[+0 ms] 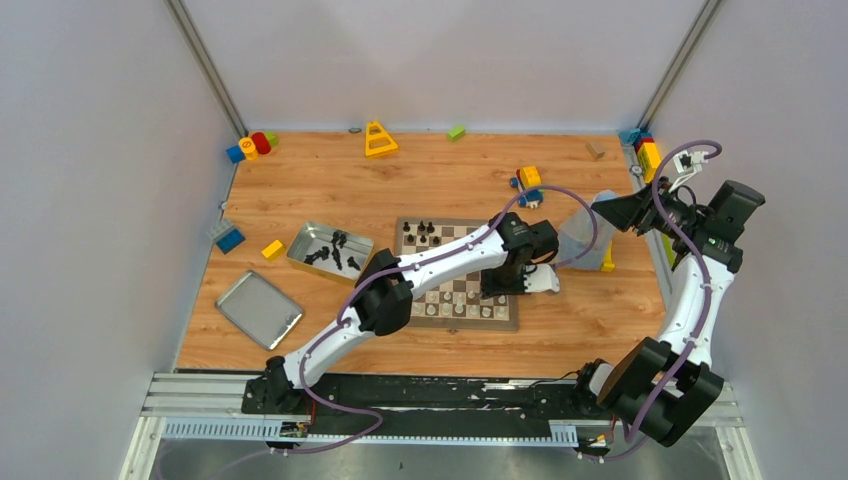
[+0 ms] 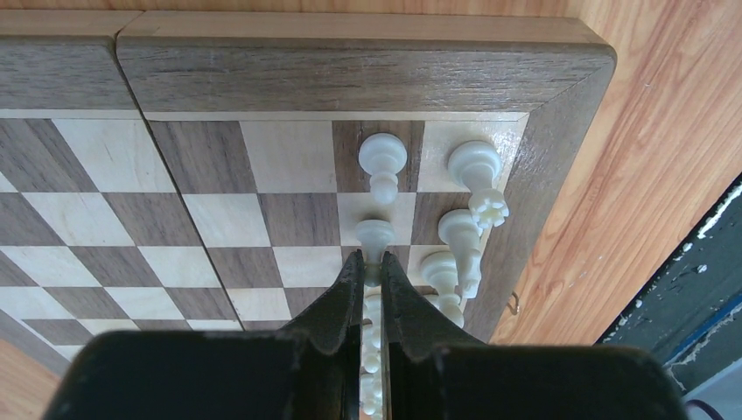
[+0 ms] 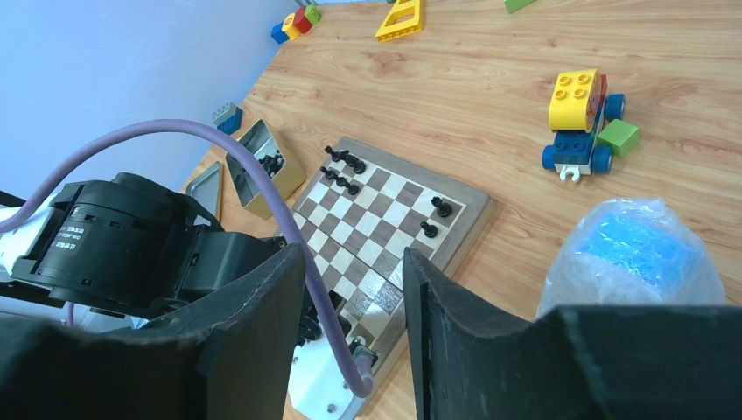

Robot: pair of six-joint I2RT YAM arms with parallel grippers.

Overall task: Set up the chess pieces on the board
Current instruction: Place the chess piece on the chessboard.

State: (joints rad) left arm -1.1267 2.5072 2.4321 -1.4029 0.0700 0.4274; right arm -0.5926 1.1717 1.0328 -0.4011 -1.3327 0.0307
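The board (image 1: 450, 322) lies mid-table. My left gripper (image 2: 372, 262) is shut on the stem of a white pawn (image 2: 374, 234) that stands on a square near the board's corner. Beside it stand another white pawn (image 2: 382, 162), a white rook (image 2: 477, 168) and two more white pieces (image 2: 460, 234) along the edge row. Several black pieces (image 1: 425, 235) stand at the far side of the board (image 3: 477, 210). More black pieces (image 1: 330, 250) lie in the metal tin (image 1: 300, 243). My right gripper (image 3: 354, 258) hangs open and empty, high off the board's right side.
The tin's flat lid (image 1: 258, 308) lies at the front left. A clear bag with blue contents (image 3: 634, 254) sits right of the board. A toy block car (image 3: 582, 114) and loose coloured blocks (image 1: 250, 147) lie toward the far edge.
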